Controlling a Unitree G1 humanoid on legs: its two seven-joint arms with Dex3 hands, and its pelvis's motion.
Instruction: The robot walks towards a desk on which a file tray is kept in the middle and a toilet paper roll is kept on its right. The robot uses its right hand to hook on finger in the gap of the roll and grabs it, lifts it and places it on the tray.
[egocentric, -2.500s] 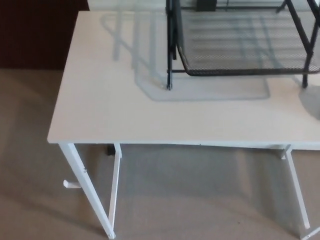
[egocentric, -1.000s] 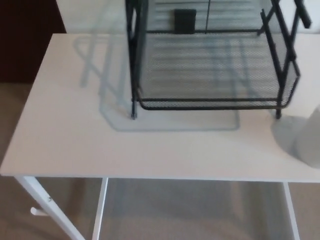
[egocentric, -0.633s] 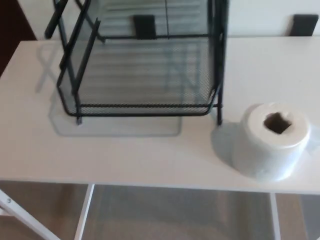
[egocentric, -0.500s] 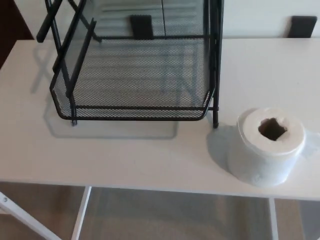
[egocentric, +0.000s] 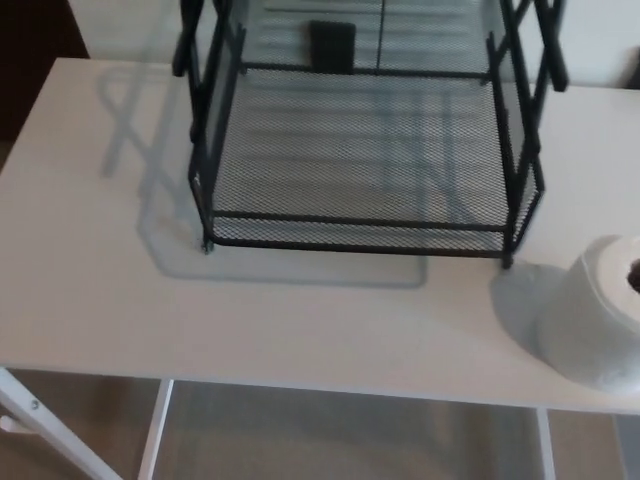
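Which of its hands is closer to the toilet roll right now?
Cannot tell: neither hand is in view. The roll stands on the robot's right, beside the tray.

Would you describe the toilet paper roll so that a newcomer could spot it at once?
Start at the white desk, then find the black mesh tray in its middle. Right of the tray's front corner stands the toilet paper roll, the only white, round thing there.
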